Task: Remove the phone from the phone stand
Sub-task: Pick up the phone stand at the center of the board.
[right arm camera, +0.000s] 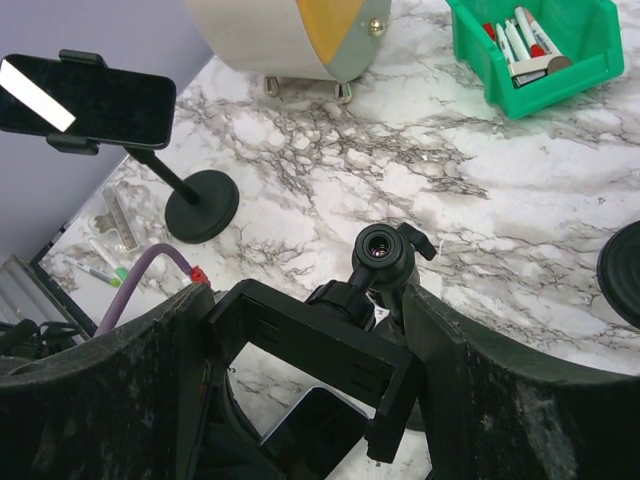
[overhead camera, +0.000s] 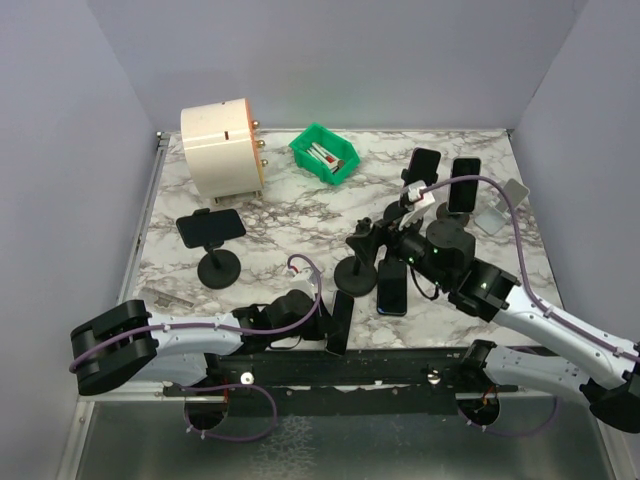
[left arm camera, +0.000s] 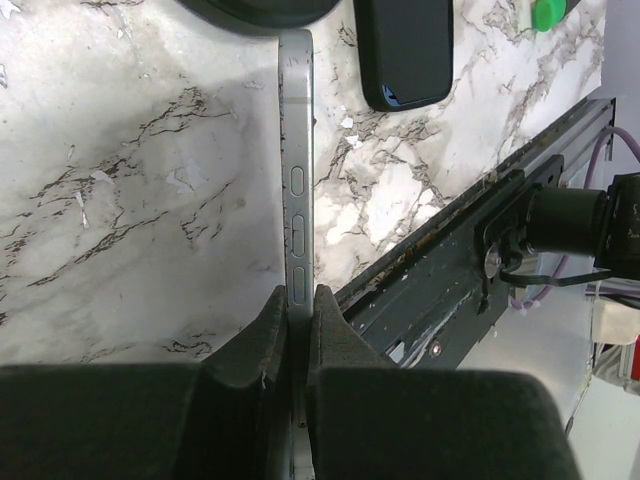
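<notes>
My left gripper (overhead camera: 322,320) is shut on the edge of a grey phone (overhead camera: 341,322) and holds it edge-up near the table's front edge. In the left wrist view the phone (left arm camera: 298,190) runs straight out from between my closed fingers (left arm camera: 268,330). My right gripper (overhead camera: 385,240) is closed around the empty black clamp (right arm camera: 315,345) of the phone stand (overhead camera: 358,262). Its fingers (right arm camera: 470,370) press on both ends of the clamp. The stand's ball joint (right arm camera: 383,255) sits just behind it.
A second phone (overhead camera: 392,287) lies flat beside the stand's base and shows in the left wrist view (left arm camera: 404,50). Another stand with a phone (overhead camera: 211,228) is at the left. Two more phones on stands (overhead camera: 463,183) are at the back right. A green bin (overhead camera: 324,152) and a white drum (overhead camera: 222,148) are at the back.
</notes>
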Motion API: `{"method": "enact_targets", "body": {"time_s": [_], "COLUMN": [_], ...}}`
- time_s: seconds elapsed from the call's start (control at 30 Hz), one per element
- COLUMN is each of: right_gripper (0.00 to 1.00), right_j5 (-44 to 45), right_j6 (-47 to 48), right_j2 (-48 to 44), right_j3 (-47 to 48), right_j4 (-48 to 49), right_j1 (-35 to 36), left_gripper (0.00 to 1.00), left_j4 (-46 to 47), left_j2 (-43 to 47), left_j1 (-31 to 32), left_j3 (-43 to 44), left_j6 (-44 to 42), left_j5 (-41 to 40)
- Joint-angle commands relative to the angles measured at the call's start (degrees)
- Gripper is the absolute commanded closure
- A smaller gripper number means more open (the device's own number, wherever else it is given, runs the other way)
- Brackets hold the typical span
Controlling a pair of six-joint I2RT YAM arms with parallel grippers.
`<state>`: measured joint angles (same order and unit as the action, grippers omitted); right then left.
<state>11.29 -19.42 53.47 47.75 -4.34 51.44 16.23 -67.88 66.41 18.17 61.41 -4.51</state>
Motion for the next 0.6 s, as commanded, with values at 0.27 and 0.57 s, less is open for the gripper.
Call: {"method": "enact_targets", "body": {"time_s": [0.27,0.57], "right_gripper": [0.49,0.55], "right_j5": [6.1,22.1], "right_j6": [6.0,13.7], "right_j2": [-4.8,-5.4], "right_j3": [14.2,20.3], "right_j4": [-8.4,-13.7], "right_j1": [0.4,0.4], "left_gripper": [1.0,1.0], "left_j4": [2.8,2.9], "left_j2": [1.1,0.2], "left_j1": [0.3,0.2], "left_j3": [0.4,0.9], "left_j6": [-1.5,-2.6], "left_j5": [-0.6,-0.9]}}
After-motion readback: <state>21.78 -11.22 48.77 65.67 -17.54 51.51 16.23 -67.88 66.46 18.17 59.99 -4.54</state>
